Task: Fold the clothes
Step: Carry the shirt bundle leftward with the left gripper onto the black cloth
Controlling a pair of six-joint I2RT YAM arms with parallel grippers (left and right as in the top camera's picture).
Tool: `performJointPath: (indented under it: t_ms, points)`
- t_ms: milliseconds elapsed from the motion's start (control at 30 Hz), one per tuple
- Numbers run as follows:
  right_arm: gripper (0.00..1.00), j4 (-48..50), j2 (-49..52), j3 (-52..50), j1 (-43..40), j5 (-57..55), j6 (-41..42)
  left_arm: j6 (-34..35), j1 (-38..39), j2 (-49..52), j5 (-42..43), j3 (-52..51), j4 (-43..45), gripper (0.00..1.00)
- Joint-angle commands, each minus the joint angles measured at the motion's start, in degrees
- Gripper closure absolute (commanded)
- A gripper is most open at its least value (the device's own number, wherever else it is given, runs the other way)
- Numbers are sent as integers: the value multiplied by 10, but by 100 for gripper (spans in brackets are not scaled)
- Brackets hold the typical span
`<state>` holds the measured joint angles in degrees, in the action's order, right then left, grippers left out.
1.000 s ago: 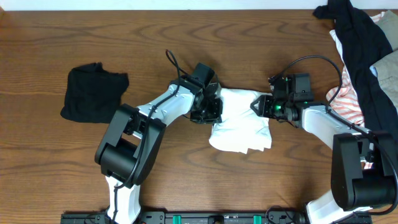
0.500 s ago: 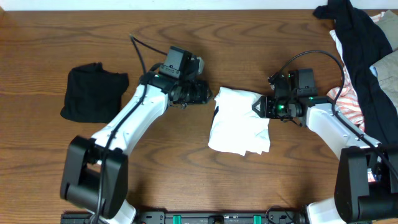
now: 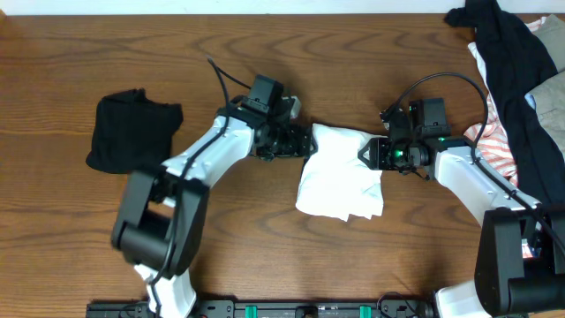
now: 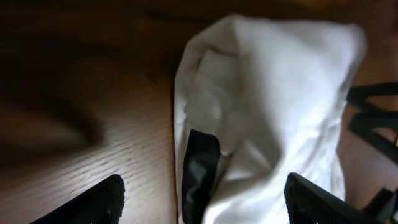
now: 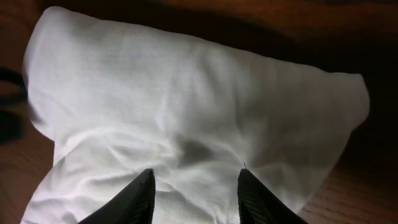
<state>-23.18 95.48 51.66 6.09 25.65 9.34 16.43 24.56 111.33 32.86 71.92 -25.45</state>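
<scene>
White shirt (image 3: pixel 340 172) lies mid-counter (image 3: pixel 265 53) as a compact packet, w/ loose layers sticking out at the near-right corner. Left gripper (image 3: pixel 305 143) is at its upper-left edge, fingers spread wide, nothing held; the black print (image 4: pixel 199 171) shows just ahead of them. Right gripper (image 3: pixel 366 152) is at the upper-right edge, open but at a narrower gap, over fabric, not pinching.

Prob. step: take the packet with the left gripper and move it left. To do it well, drop low enough to catch all layers, pinch at the corner not mid-edge, lift with the left gripper alone, keep the packet folded, carry it left.

Room: bare counter in front of & behind the shirt. Black garment (image 3: pixel 132 132) is well apart on the left. Pile (image 3: pixel 512 79) of other clothes crowds the right arm, so avoid swinging outward
</scene>
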Motion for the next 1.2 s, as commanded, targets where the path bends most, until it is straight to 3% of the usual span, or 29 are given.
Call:
performJointPath:
  t_ms: [0,200,300,400,467,500,733,1033,1167]
  points:
    - [59,-3,-7,8,7,-2,-13,-27,10,33,53,-4,1,17]
    - [59,-5,-7,8,7,-2,-13,-33,42,81,107,-4,0,17]
    - [59,-5,-7,8,7,-2,-13,-33,66,92,128,-4,0,23]
    - [59,-6,-7,8,7,-2,-13,-34,80,92,128,-4,8,58]
    - [59,-9,-7,8,7,-2,-13,-34,80,92,128,-4,10,89]
    - [59,-10,-7,8,7,-2,-13,-34,78,92,128,-4,10,94]
    - [59,-11,-7,8,7,-2,-16,-33,38,73,121,-4,1,94]
    - [59,-28,-46,8,-34,-2,-20,-112,-103,-74,-111,6,-110,94]
    - [59,-40,-64,8,-40,-2,-28,-163,-178,-127,-146,30,-143,94]
